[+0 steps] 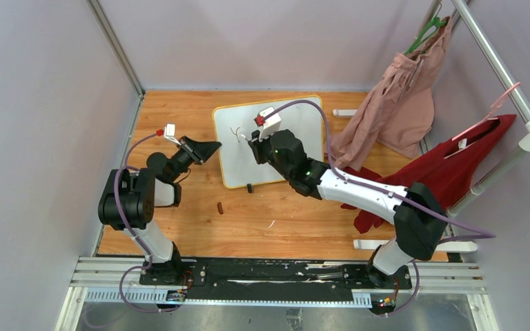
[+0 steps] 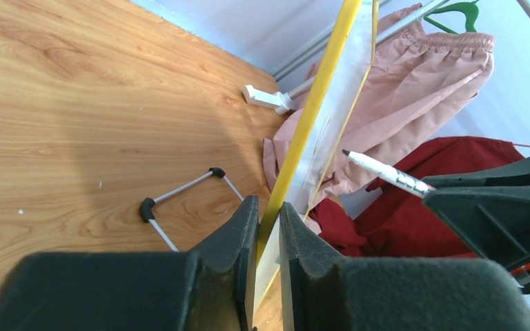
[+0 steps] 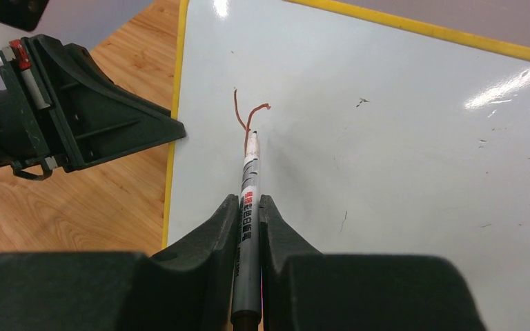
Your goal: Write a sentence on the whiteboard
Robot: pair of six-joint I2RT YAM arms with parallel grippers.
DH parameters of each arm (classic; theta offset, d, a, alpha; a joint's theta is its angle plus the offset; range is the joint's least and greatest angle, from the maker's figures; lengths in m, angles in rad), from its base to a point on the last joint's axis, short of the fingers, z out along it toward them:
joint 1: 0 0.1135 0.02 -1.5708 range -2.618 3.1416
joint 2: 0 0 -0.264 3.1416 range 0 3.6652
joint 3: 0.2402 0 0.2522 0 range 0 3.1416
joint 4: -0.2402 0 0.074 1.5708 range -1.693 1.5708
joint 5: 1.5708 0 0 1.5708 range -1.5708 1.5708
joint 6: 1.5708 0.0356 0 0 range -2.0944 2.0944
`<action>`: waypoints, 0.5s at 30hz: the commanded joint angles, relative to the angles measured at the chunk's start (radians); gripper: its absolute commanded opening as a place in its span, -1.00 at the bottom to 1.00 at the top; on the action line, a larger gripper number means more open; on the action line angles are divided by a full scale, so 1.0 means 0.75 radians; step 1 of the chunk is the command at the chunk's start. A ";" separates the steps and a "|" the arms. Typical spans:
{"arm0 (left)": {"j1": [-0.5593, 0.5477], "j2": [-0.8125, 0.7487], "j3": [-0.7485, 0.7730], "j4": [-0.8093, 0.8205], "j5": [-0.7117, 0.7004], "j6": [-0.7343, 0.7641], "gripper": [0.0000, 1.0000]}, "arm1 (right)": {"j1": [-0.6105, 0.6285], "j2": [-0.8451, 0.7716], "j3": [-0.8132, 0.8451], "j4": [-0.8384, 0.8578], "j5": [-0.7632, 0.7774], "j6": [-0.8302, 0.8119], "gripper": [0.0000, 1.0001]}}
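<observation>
- We see the whiteboard (image 1: pixel 286 148) on the wooden table (image 1: pixel 179 110), middle to far, yellow frame all round. It looks propped at a tilt rather than lying flat.
- The left gripper (image 2: pixel 269 207) is at the board's left edge. Its two fingers are closed onto the yellow frame, one on each side, and there is no gap that we can make out.
- A wire stand (image 2: pixel 179 196) with black corner pieces sits on the table just left of that edge, in the left wrist view.
- The right gripper (image 3: pixel 248 201) reaches over the board from the right, with its jaws clamped on the marker (image 3: pixel 250 172). The marker is grey and white, and its barrel sticks out forward.
- The marker tip is just off the white surface, upper left part of the board.
- Of the sentence (image 3: pixel 247 116) we see only a start: two thin reddish-brown strokes meeting in a fork, right at the marker tip. No readable word.
- The board also has a few small dark specks to the right of the strokes.
- A small reddish-brown piece (image 1: pixel 219 207) lies on the table near the board's near left corner. We cannot tell what it is.
- A pink garment (image 1: pixel 400 96) hangs on a hanger at far right, and a red garment (image 1: pixel 455 165) hangs nearer on the right. Both are apart from the board.
</observation>
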State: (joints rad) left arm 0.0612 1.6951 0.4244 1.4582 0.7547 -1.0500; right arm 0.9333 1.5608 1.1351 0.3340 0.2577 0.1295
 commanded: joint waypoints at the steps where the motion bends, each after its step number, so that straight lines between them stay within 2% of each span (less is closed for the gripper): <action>1: -0.007 0.027 -0.021 0.058 -0.012 0.048 -1.00 | -0.020 -0.083 -0.033 0.061 0.004 -0.012 -1.00; 13: -0.019 -0.045 -0.089 0.046 -0.068 0.189 -1.00 | -0.019 -0.177 -0.129 0.092 0.012 -0.050 -1.00; 14: -0.018 -0.054 -0.093 0.050 -0.073 0.192 -0.94 | -0.019 -0.184 -0.134 0.093 0.012 -0.056 -1.00; 15: -0.017 -0.067 -0.096 0.038 -0.081 0.202 -0.73 | -0.018 -0.191 -0.140 0.093 0.013 -0.059 -1.00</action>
State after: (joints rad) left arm 0.0551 1.6772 0.3782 1.4799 0.7147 -0.9501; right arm 0.9333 1.4620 1.0496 0.3683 0.2577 0.1131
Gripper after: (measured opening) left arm 0.176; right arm 0.174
